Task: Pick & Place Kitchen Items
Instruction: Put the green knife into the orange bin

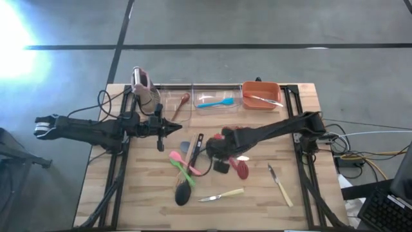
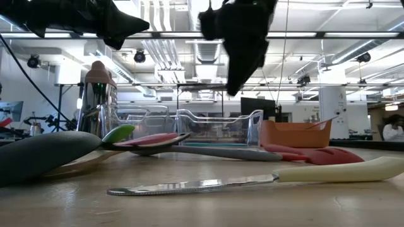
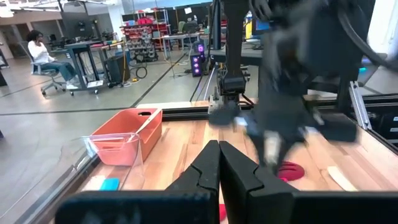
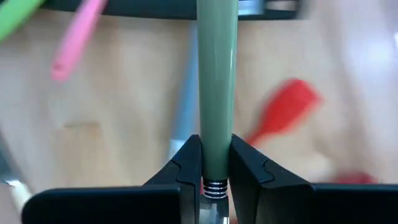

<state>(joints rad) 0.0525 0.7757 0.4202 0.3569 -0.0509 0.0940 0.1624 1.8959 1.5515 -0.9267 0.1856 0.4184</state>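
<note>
green-handled utensil (image 4: 217, 87) between right claw (image 4: 216, 163) fingers

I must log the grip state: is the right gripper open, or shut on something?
Shut. In the right wrist view the right gripper has both dark fingers pressed against a pale green, rod-shaped utensil handle.

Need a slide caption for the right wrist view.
Right gripper shut on a pale green utensil handle above the wooden table.
</note>
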